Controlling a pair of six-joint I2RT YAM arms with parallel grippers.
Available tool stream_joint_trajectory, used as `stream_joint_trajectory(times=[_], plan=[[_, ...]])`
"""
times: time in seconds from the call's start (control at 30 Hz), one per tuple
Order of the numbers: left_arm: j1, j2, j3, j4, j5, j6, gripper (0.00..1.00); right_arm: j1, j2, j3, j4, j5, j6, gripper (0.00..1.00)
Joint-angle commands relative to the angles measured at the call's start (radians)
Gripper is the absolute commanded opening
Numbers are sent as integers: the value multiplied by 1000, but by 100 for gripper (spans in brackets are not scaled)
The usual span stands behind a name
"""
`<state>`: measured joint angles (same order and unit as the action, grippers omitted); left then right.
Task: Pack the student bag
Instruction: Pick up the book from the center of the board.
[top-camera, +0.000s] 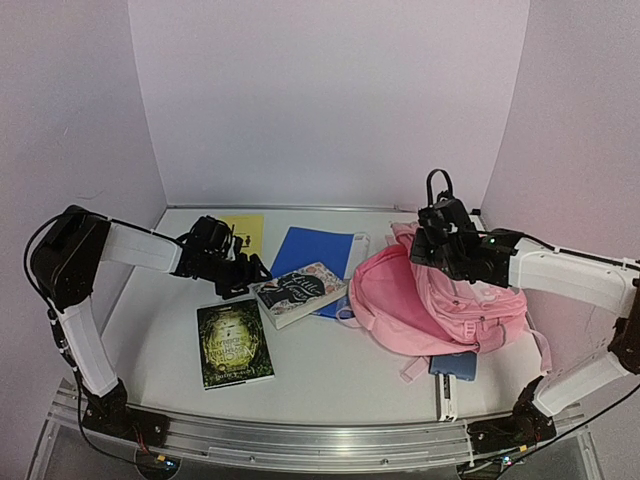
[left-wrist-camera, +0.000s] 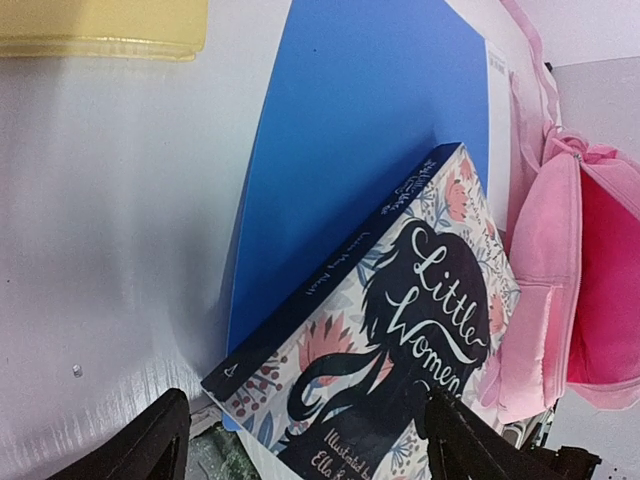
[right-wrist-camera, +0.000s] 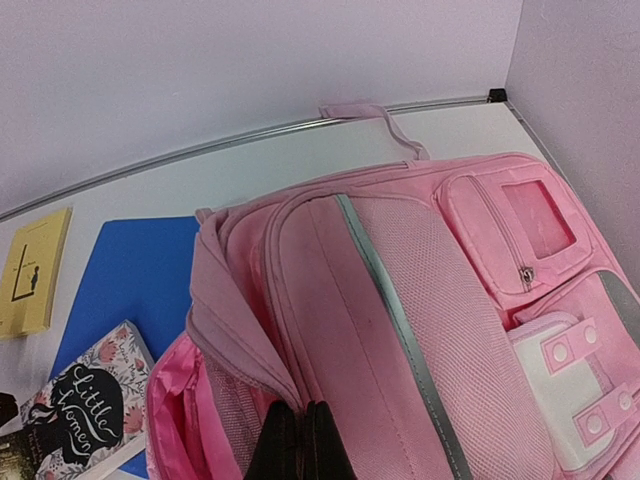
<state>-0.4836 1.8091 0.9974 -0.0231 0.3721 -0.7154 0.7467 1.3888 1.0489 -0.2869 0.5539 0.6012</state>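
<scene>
Top external view, pinching student bag (top-camera: 400, 300) rim tight in right gripper (right-wrist-camera: 302, 440), holding left gripper (left-wrist-camera: 305, 405) spread wide over Little Women book (top-camera: 298, 290)

**Left wrist view: items on the white counter (left-wrist-camera: 110, 250)**

- Book (left-wrist-camera: 400, 350), "Little Women", floral cover, lying askew on the blue folder (left-wrist-camera: 370, 130).
- Yellow booklet (left-wrist-camera: 100, 30), far left corner, well apart from the folder.
- Pink bag (left-wrist-camera: 560, 260), right edge, magenta lining showing, just beside the book.
- Left pincer (left-wrist-camera: 305, 402), spread wide, the book's near corner between its tips.
</scene>
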Motion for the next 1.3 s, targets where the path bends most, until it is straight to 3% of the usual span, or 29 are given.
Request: stream_joint_trajectory(times=[0.0, 0.2, 0.37, 0.73, 0.9, 1.03, 1.27], plan=[[-2, 36, 42, 29, -8, -26, 80, -7, -38, -15, -12, 28, 32, 0], [-1, 92, 49, 27, -2, -67, 79, -7, -36, -14, -9, -4, 26, 0], [-2, 124, 42, 120, 57, -100, 71, -7, -47, -20, -1, -25, 26, 0], [-1, 143, 26, 179, 45, -169, 41, -8, -62, -9, 31, -103, 24, 0], [-1, 149, 21, 216, 65, -185, 14, -8, -67, -6, 37, -114, 22, 0], [-1, 95, -18, 255, 68, -174, 2, -7, -75, -6, 37, -118, 19, 0], [0, -65, -131, 289, 78, -169, 0, -7, -82, 0, 37, -122, 14, 0]])
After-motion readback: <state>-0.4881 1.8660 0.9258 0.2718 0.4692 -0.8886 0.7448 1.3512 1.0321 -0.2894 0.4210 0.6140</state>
